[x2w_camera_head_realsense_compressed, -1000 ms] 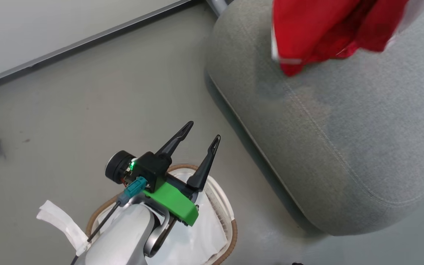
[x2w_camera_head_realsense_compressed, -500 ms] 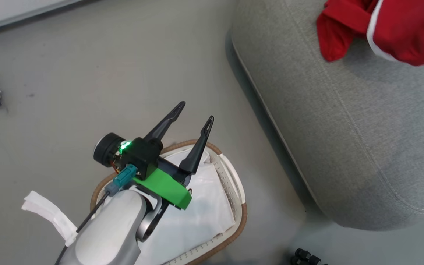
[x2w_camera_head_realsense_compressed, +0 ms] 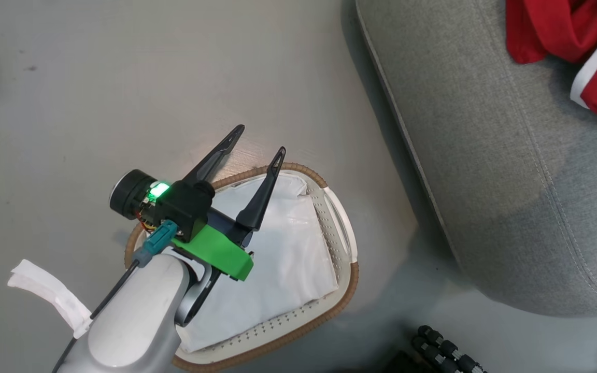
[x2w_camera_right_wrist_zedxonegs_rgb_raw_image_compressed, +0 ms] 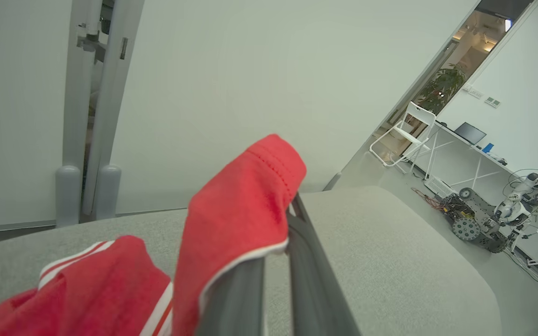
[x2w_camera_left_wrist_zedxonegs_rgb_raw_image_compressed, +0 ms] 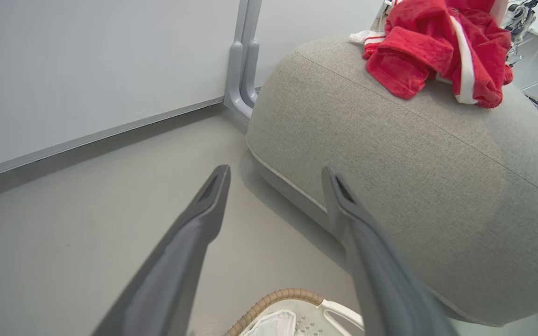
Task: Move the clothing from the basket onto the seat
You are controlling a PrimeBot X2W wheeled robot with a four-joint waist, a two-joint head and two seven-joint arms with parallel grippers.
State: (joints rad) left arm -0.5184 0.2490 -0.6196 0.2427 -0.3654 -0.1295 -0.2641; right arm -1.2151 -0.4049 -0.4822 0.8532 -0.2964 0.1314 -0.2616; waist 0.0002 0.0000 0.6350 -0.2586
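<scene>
Item 1, the seat (x2w_camera_head_realsense_compressed: 485, 155): grey woven cushion with stitched seams and a rounded corner.

Item 2, the clothing (x2w_camera_head_realsense_compressed: 547, 26): on the seat's top surface, bunched, red with white trim. In the left wrist view the clothing (x2w_camera_left_wrist_zedxonegs_rgb_raw_image_compressed: 437, 46) is heaped at the far upper edge of the seat (x2w_camera_left_wrist_zedxonegs_rgb_raw_image_compressed: 390, 177).

Item 3, the right gripper (x2w_camera_right_wrist_zedxonegs_rgb_raw_image_compressed: 290, 210): above the seat (x2w_camera_right_wrist_zedxonegs_rgb_raw_image_compressed: 390, 261). Its 2 fingers are drawn close together. A fold of the clothing (x2w_camera_right_wrist_zedxonegs_rgb_raw_image_compressed: 241, 200) with a white hem hangs over 1 finger and looks pinched between the 2. More red cloth with white stripes lies on the seat just beside that fold.

Item 4, the left gripper (x2w_camera_head_realsense_compressed: 260, 140): off the seat, out over its floor side. Its 2 fingers are spread wide with nothing between them, as the left wrist view of this gripper (x2w_camera_left_wrist_zedxonegs_rgb_raw_image_compressed: 276, 170) confirms.

Item 5, the basket (x2w_camera_head_realsense_compressed: 340, 217): on the floor (x2w_camera_head_realsense_compressed: 122, 77) near the seat's side, apart from it. The white liner sheet (x2w_camera_head_realsense_compressed: 288, 248) lies inside. Seen from the left wrist, the basket (x2w_camera_left_wrist_zedxonegs_rgb_raw_image_compressed: 287, 294) rim sits below the seat's lower edge.
</scene>
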